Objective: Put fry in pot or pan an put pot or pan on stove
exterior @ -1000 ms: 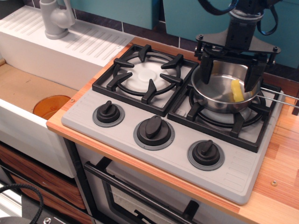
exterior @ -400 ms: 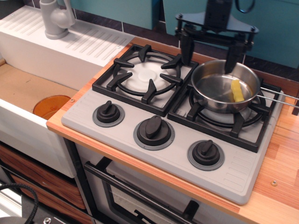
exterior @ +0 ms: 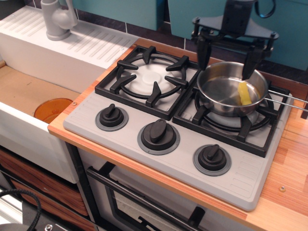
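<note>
The shiny steel saucepan (exterior: pixel 226 91) sits on the right burner of the grey stove (exterior: pixel 192 159). Its thin wire handle (exterior: pixel 288 98) points right. The yellow crinkle-cut fry (exterior: pixel 244 93) lies inside the pan, leaning on its right wall. My gripper (exterior: pixel 227 60) hangs open just above the pan's far rim. Its two black fingers (exterior: pixel 251 61) are spread wide and hold nothing.
The left burner (exterior: pixel 150 79) is bare. Three black knobs (exterior: pixel 158 131) line the stove's front. A white sink (exterior: pixel 53 53) with a grey tap (exterior: pixel 57 18) stands at the left, an orange disc (exterior: pixel 53 109) in its basin. Wooden counter (exterior: pixel 288 163) runs along the right.
The gripper moved back toward the pan's far rim, leaving the fry inside, then shifted slightly right. The pan and fry have stayed put on the right burner.
</note>
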